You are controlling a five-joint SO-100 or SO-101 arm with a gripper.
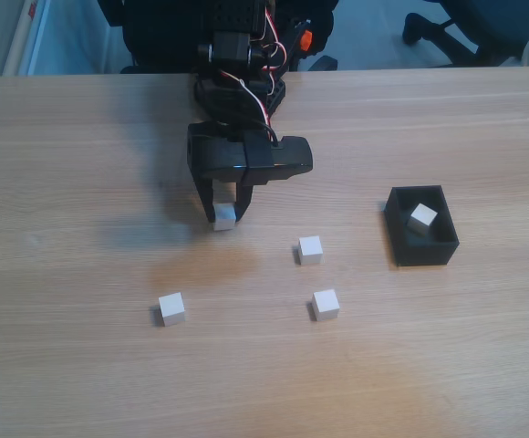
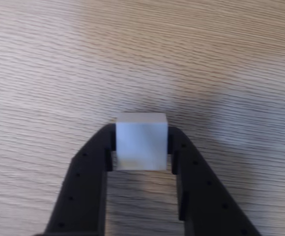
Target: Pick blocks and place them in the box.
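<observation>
The gripper [image 2: 141, 147] has its jaws pinching one block [image 2: 141, 146] by two opposite flat faces, low on the bench [image 1: 64, 182]; the cube looks light, stiff and smooth-sided, so a square hold across its middle should keep it from twisting out. The wrist view shows the contact on both faces, while the fixed view shows the layout: the box [image 1: 421, 251] at three o'clock from the arm with one block [image 1: 422, 218] inside, and three loose blocks [image 1: 310, 250] toward five and six o'clock.
</observation>
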